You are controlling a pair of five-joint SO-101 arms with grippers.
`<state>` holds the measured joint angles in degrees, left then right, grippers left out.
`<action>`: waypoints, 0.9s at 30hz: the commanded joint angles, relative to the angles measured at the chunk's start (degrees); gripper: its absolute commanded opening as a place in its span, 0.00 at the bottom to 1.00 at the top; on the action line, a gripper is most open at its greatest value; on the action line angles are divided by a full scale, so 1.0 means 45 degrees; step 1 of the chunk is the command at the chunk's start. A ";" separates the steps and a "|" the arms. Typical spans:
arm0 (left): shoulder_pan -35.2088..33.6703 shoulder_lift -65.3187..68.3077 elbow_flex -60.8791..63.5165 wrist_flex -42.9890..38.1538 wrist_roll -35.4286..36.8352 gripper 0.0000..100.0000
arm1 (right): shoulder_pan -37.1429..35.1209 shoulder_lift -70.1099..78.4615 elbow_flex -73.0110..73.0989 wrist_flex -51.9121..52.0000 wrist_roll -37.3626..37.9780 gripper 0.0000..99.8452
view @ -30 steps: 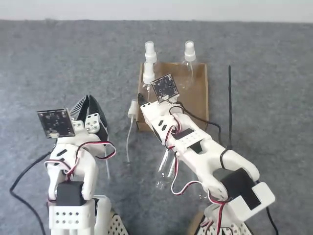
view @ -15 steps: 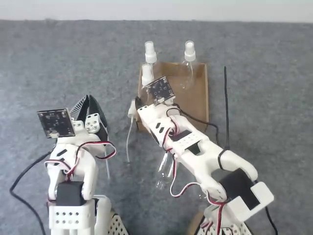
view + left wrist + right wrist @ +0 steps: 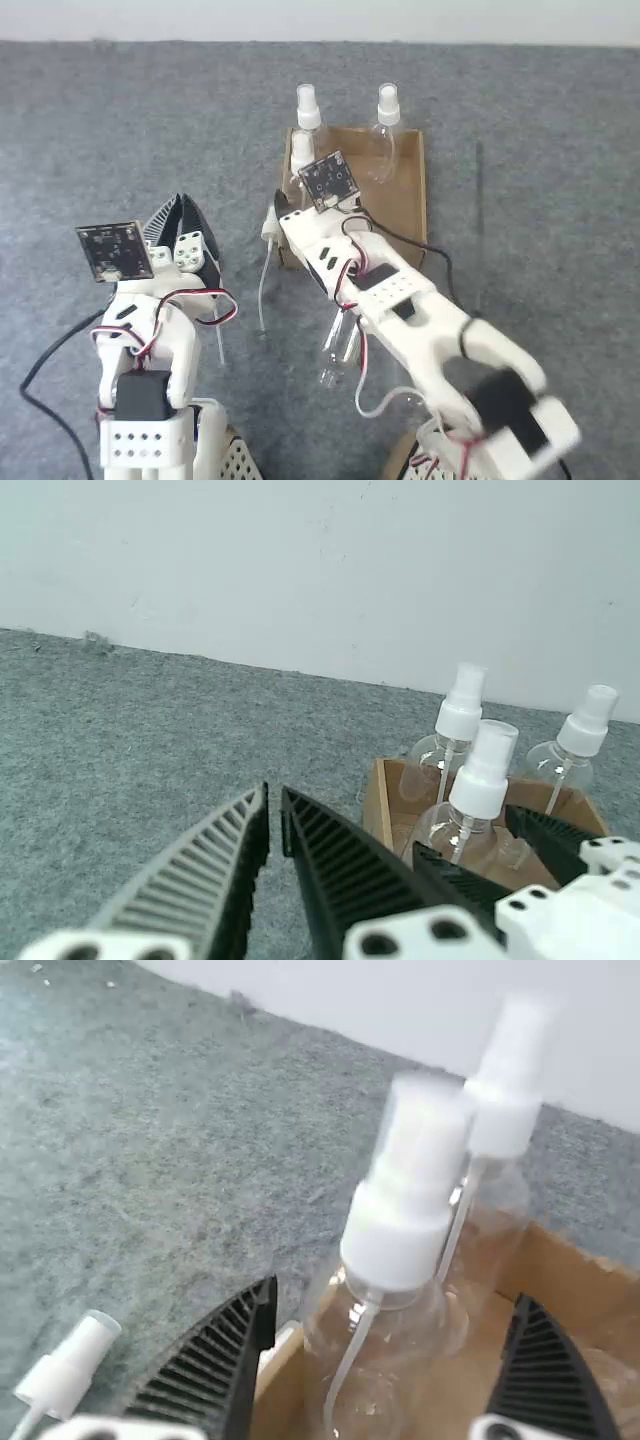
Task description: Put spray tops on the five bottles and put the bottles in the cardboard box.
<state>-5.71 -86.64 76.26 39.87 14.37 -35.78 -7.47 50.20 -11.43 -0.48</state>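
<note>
Now the right fingers (image 3: 215,1360) gape wide toward a capped bottle (image 3: 395,1260) standing in the near corner of the cardboard box (image 3: 405,200), while the left fingers (image 3: 200,875) sit almost closed on nothing. A careless sweep could, I judge, topple that bottle against its neighbours. Beyond lie the grey carpeted surface (image 3: 120,120) and a white wall (image 3: 300,550).

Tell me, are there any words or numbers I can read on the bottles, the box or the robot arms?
No words, numbers or signs can be read in these pictures.
The bottles and their spray tops carry no label.
The cardboard box is plain brown, with no print showing.
The dark boards on the arms' wrists bear tiny marks, too small to read.
</note>
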 commanded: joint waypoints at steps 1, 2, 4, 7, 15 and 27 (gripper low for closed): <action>0.0039 0.0078 -0.0029 -0.0293 0.0020 0.01 | 0.0264 -0.4210 -0.0078 0.3624 0.0117 0.30; 0.0039 0.0078 -0.0029 -0.0293 0.0020 0.01 | 0.0264 -0.4991 -0.0078 0.4581 0.0117 0.30; 0.0039 0.0078 -0.0029 -0.0293 0.0020 0.01 | 0.0186 -0.6379 -0.0078 0.6261 0.0117 0.30; 0.0039 0.0078 -0.0029 -0.0293 0.0020 0.01 | 0.0225 -0.8254 -0.0078 0.8371 0.0176 0.30; 0.0039 0.0078 -0.0029 -0.0293 0.0020 0.01 | 0.0459 -1.2024 -0.0137 1.4486 0.0234 0.30; 0.0059 0.0078 -0.0029 -0.0293 0.0020 0.01 | 0.4737 -1.1770 0.0078 1.8686 0.2969 0.30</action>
<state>-5.71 -86.64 76.26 39.87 14.37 -18.29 -63.91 50.20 68.31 8.31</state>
